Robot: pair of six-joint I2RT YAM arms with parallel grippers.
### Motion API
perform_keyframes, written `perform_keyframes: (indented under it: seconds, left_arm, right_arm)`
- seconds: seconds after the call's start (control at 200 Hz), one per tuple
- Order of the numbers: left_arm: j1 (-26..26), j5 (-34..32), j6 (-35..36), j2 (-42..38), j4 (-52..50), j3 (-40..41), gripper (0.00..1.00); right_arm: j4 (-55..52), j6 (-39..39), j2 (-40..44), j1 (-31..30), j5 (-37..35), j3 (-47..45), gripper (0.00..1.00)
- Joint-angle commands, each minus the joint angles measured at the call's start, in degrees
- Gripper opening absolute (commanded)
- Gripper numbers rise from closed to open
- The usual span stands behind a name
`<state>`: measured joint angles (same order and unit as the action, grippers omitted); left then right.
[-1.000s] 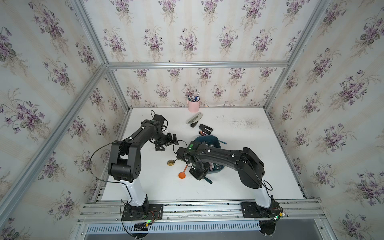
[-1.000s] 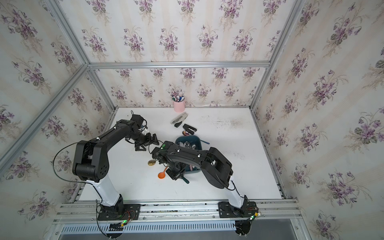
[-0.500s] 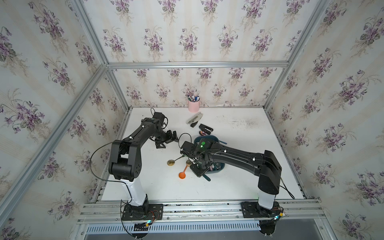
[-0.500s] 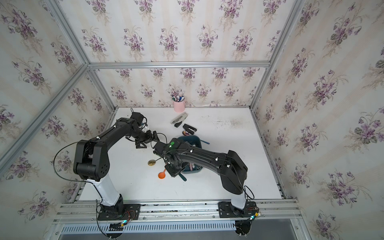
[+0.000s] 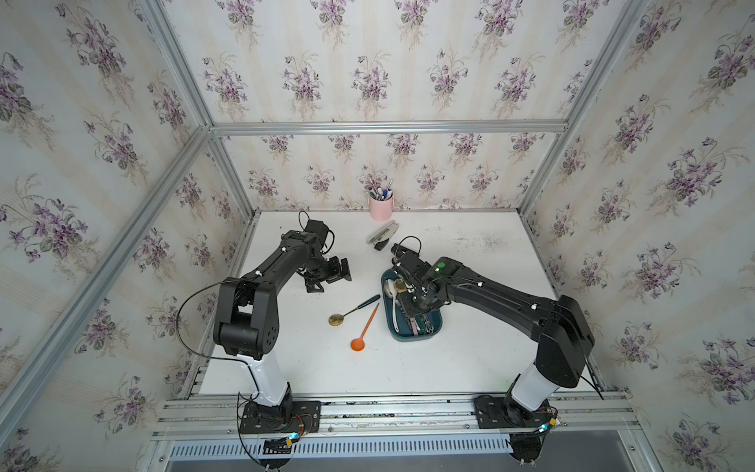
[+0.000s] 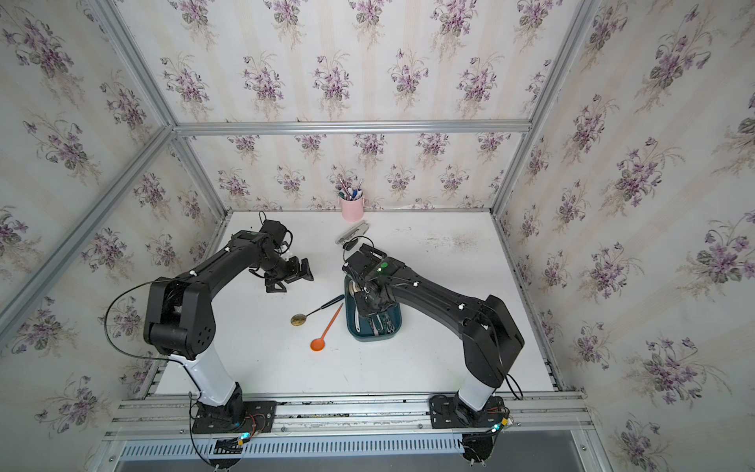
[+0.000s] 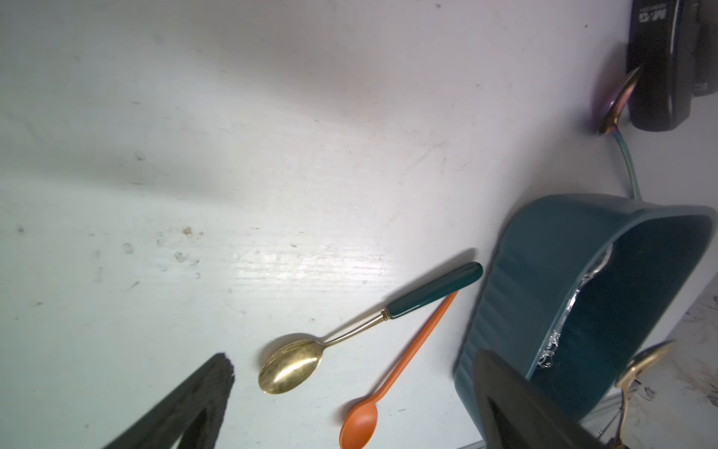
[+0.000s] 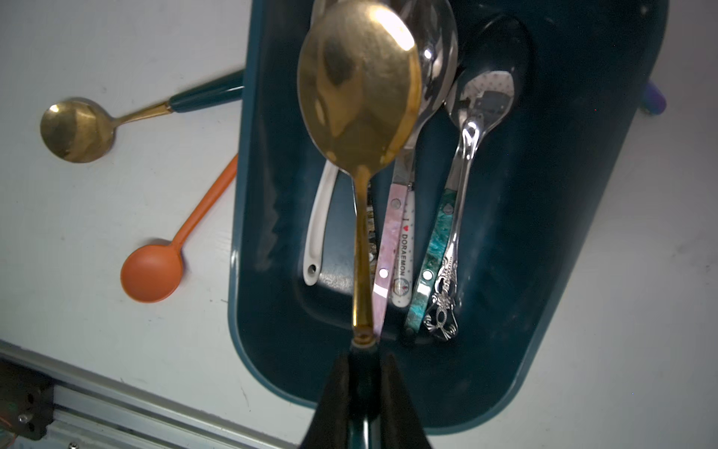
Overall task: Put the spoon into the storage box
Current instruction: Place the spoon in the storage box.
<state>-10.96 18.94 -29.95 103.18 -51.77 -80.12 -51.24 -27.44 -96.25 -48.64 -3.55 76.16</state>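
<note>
The table point(image 5: 470, 253) is carrying the storage box point(image 8: 563, 252), which is holding other spoons point(image 8: 462, 163). The left claw point(image 5: 329, 279) is hanging wide open, well apart, leaving room. The right claw point(image 8: 363, 373) is clamping the gold spoon point(image 8: 359, 85) by its handle, poising it over the box, apparently for release.

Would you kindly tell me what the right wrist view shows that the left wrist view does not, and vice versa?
Only the right wrist view shows the right gripper shut on the handle of the held gold spoon over the storage box, plus a white spoon and a Doraemon-handled spoon lying inside. Only the left wrist view shows the black stapler beyond the box and the open left gripper. Both show the box, and the second gold spoon and the orange spoon on the table beside it.
</note>
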Motion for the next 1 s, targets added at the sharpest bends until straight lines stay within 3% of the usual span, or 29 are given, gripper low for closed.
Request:
perform_keyframes:
  seconds: [0.0, 0.185, 0.545, 0.994]
  left_arm:
    - [-0.2, -7.65, -4.03, -1.83, -2.81, 0.27, 1.0]
    - [-0.2, -11.4, -10.83, -5.27, -2.2, 2.73, 1.0]
    - [-0.35, -3.84, -12.29, -5.18, 1.32, 2.21, 1.0]
    - [-3.04, -3.73, -16.2, -3.12, -0.55, -0.89, 1.0]
  right_arm:
    - [9.31, -4.87, -0.67, 0.91, -3.1, -1.97, 0.02]
    - [17.06, -8.06, -3.62, 2.66, -3.48, -5.18, 0.03]
    - [23.18, -8.69, -8.02, 3.29, -5.77, -7.34, 0.06]
    - [24.28, -5.38, -9.66, 3.3, -4.97, -8.22, 0.26]
